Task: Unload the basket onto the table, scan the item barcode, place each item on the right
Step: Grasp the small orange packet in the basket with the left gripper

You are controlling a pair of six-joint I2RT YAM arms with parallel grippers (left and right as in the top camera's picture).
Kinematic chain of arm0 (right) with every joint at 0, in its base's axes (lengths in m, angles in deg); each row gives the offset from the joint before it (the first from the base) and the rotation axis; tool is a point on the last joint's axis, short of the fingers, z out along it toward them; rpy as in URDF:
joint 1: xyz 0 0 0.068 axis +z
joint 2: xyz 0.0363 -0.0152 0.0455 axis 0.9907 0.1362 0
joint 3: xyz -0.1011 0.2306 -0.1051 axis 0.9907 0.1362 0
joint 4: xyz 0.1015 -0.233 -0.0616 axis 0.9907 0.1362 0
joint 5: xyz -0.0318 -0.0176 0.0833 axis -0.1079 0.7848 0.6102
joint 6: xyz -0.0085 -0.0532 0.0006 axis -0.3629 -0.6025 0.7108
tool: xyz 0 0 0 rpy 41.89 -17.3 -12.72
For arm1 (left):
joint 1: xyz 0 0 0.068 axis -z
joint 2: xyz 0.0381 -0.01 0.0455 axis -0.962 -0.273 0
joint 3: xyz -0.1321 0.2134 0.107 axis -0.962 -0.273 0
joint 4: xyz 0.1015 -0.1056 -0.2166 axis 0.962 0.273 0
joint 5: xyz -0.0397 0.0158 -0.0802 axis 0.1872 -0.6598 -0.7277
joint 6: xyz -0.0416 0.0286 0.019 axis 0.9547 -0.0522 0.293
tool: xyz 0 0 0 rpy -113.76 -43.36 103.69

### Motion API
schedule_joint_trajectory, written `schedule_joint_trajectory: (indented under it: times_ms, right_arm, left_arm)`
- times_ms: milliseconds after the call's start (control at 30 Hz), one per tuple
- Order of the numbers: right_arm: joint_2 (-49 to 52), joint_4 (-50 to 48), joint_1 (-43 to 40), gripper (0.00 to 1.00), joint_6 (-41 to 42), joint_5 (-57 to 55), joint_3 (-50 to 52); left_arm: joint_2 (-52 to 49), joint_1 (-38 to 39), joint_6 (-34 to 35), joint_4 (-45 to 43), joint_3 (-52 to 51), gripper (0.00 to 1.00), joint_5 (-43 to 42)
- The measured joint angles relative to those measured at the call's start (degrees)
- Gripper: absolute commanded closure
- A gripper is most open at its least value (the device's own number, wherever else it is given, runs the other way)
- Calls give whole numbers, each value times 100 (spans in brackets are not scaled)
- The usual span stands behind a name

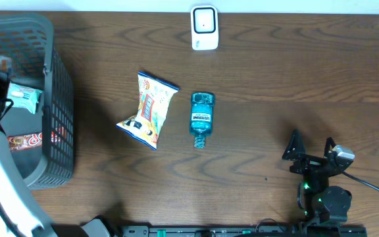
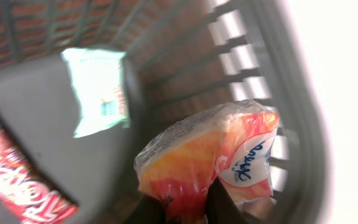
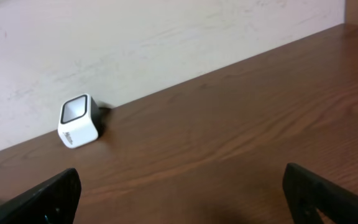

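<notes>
1. While my left pincer [image 2: 188, 208] hangs above the basket [image 2: 241, 56], its jaws are pinched narrow on the lower edge of an orange-and-red packet [image 2: 210, 155], the item to be scanned. The packet sits close to the basket's slatted wall.
2. A white patch on the packet carries blue script, too blurred for me to read.
3. Two more things lie on the basket floor. One is a mint-and-white pack [image 2: 98, 90] with a small blue mark. The other is a red bar [image 2: 14, 180] with large white letters that I cannot make out in full.
4. Outside the basket, on the table [image 1: 275, 72] to its right, lies a crumpled snack bag [image 1: 148, 108]. Just past the bag, a blue bottle [image 1: 201, 117] lies on its side with a label reading LISTERINE.
5. The white scanner [image 1: 204, 27] stands well apart from the basket, to its right at the table's far edge.
6. My right pincer [image 1: 312, 141] gapes wide and holds nothing, far to the right of the basket and low over the table.
</notes>
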Motion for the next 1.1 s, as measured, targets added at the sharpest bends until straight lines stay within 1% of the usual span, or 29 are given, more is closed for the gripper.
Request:
schedule_joint_trajectory:
  times_ms: [233,633,1100]
  right_arm:
    - [0,0,0,1,-2,-2,0]
    - [0,0,0,1,-2,-2,0]
    - [0,0,0,1,-2,-2,0]
  left_arm:
    - [680,446,0,-15,0,92,-87]
    - [756,1156,-42,26,0,92,-105]
    - [756,1222,-149,37,0,93,-107]
